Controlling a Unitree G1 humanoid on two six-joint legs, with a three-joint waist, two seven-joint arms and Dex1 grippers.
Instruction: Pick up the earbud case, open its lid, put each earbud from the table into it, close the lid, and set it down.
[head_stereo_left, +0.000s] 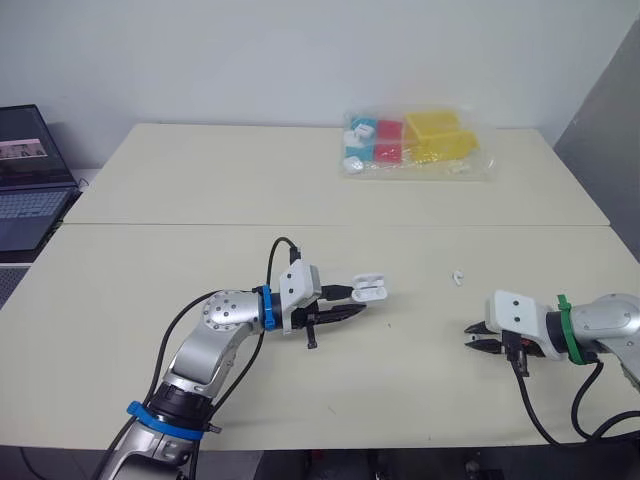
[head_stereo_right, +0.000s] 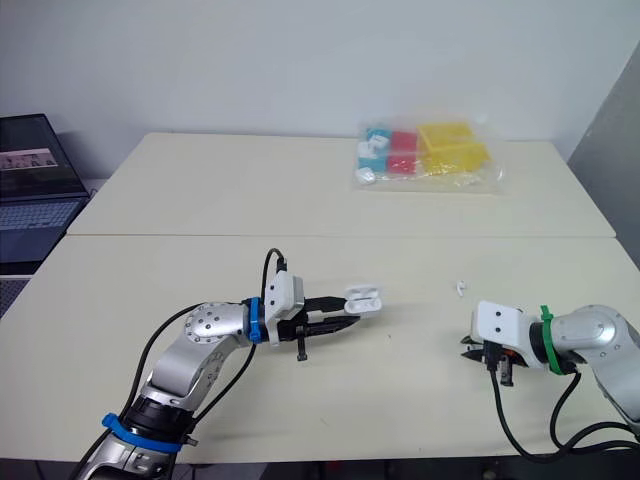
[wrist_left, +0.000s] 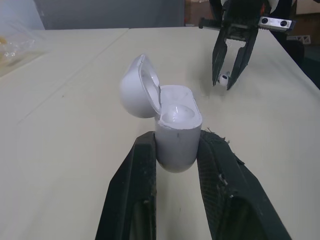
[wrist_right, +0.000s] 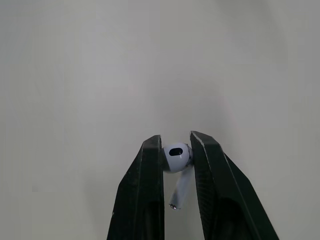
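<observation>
Cream table (head_stereo_left: 200, 200), left gripper (head_stereo_left: 358, 302) clamped on the white earbud case (wrist_left: 176, 131) near the table's middle (lid swung open), right gripper (head_stereo_left: 472, 335) pinching one earbud (wrist_right: 176, 156) by its head, second earbud (head_stereo_left: 458, 276) lying on the table near the right gripper.

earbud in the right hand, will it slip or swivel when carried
The earbud probably can swivel: only its round, glossy head is pinched between the fingers, stem hanging free. It looks tiny, so likely very light.

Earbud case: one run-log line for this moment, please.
left tool shut on earbud case, lid open | right tool shut on earbud | second earbud on table
</observation>
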